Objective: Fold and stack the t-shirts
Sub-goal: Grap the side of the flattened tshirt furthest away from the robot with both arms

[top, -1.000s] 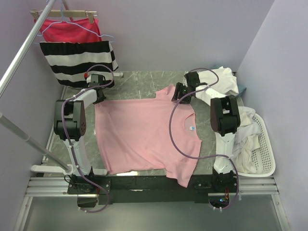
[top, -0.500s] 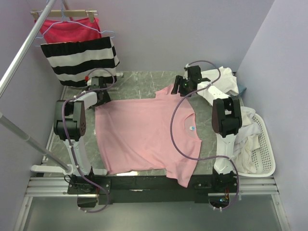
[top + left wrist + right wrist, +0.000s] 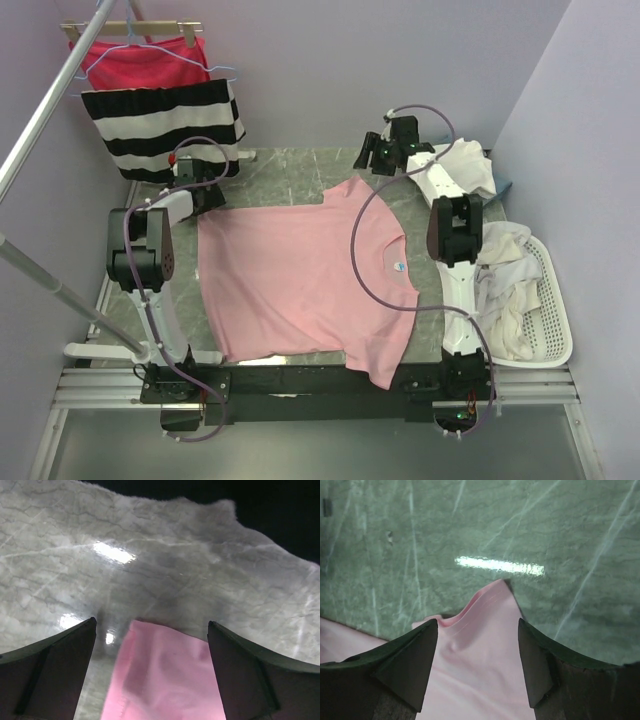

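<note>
A light pink t-shirt (image 3: 300, 275) lies spread flat on the marble table (image 3: 290, 170), its small round chest mark to the right. My left gripper (image 3: 207, 195) hangs over the shirt's far left corner. In the left wrist view that pink corner (image 3: 165, 675) rests on the table between the wide-open fingers of the left gripper (image 3: 152, 630). My right gripper (image 3: 369, 159) stands open beyond the far right sleeve. The sleeve tip (image 3: 480, 650) lies between the right gripper's (image 3: 477, 627) fingers, untouched. Cream-white t-shirts (image 3: 465, 170) are heaped at the back right, and more (image 3: 505, 290) fill the basket.
A black-and-white striped garment (image 3: 160, 120) and a magenta-red one (image 3: 140, 60) hang on a rack at the back left, just behind my left arm. The rack's metal poles (image 3: 50, 100) cross the left side. A white basket (image 3: 555, 310) sits at the right edge.
My left gripper has opened and let the shirt's far left corner drop onto the table. My right gripper has drawn back from the sleeve toward the far edge, and its jaws stand wider.
</note>
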You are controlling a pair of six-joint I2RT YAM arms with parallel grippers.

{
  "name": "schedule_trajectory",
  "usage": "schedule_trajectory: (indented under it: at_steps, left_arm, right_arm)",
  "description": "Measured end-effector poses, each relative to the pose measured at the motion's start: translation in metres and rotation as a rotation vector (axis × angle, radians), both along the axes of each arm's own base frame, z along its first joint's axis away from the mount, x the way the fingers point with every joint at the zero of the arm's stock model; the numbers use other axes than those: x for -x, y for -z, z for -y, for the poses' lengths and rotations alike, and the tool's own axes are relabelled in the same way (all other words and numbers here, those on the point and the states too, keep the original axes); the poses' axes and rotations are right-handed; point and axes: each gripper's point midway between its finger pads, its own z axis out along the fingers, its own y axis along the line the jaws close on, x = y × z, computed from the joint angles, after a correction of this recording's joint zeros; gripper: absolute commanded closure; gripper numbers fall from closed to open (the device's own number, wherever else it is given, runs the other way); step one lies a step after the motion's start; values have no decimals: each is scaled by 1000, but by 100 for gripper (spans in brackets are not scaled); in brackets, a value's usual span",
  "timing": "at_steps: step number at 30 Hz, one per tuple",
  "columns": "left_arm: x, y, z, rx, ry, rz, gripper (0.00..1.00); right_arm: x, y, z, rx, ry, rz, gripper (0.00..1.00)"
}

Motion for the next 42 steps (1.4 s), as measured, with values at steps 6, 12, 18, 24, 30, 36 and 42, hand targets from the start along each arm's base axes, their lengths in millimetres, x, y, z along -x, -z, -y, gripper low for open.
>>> schedule_trajectory:
  at_steps: [6,12,18,24,30,36,42]
  left_arm:
    - [-1,6,-10,8,18,-26,2]
    - [-6,7,-10,15,51,-38,5]
    - [-11,7,-8,23,83,-39,12]
    - [-12,7,-3,48,116,-35,35]
    - [-13,8,8,94,148,-32,69]
    - [-14,10,14,123,169,-30,95]
    - [-14,10,15,128,174,-29,99]
  right_arm:
    - [-3,52,-3,-29,-37,-119,25]
    - [-3,36,-4,-67,-64,-124,24]
    - [5,41,-9,-97,-94,-170,24]
    - [12,51,-12,-112,-104,-222,29]
    - [19,55,-11,-108,-108,-253,58]
    - [25,59,-11,-95,-108,-281,87]
    - [23,71,-12,-105,-96,-274,100]
